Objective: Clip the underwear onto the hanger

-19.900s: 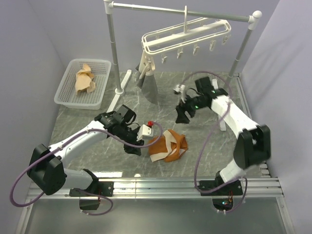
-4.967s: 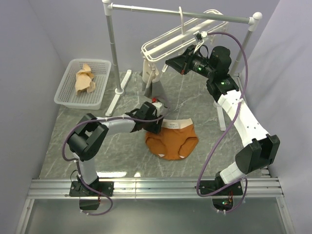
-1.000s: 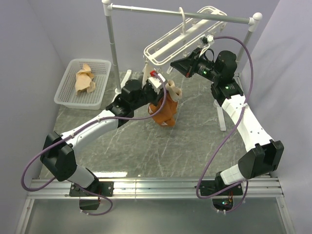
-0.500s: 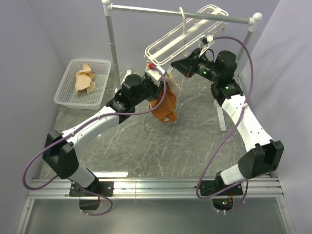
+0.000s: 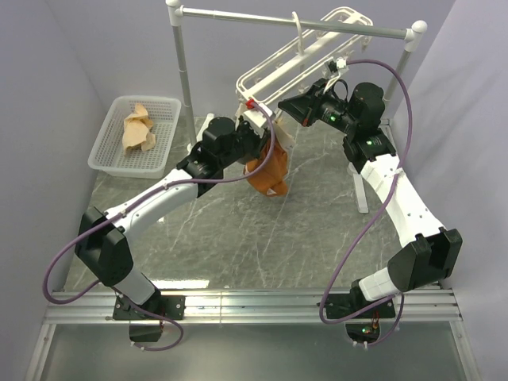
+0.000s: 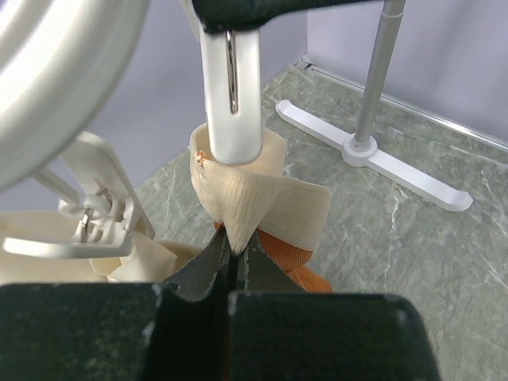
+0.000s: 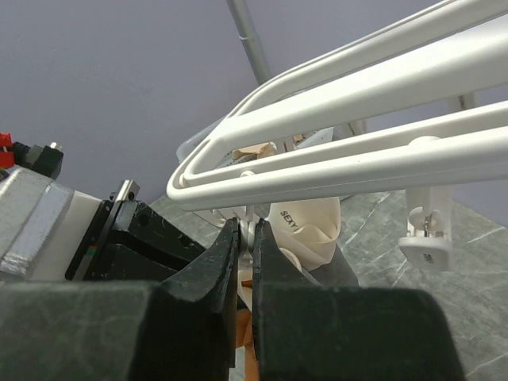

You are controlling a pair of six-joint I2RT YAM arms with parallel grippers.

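Observation:
The rust-orange underwear [image 5: 267,171] hangs in the air from my left gripper [image 5: 264,133], which is shut on its pale waistband [image 6: 266,200] just below a white clip [image 6: 231,87]. Orange fabric [image 6: 290,252] shows behind the fingers. The waistband's upper fold touches the clip's lower end. The white hanger [image 5: 295,57] hangs tilted from the rail. My right gripper [image 5: 287,104] is shut on one of its dangling clips, pinched between the fingers [image 7: 274,254] under the hanger bars [image 7: 357,119]. The folded waistband [image 7: 308,226] sits right beside that clip.
A white basket [image 5: 109,151] at the left holds a light tan cloth [image 5: 138,127]. The pale rail [image 5: 262,14] on grey posts spans the back, its foot [image 6: 373,155] on the marbled table. Another free clip [image 7: 429,230] dangles to the right, and one more [image 6: 94,213] at the left.
My left gripper has raised the underwear and carried it back, up to the hanger's clip. The right gripper has risen and shut on the clip.

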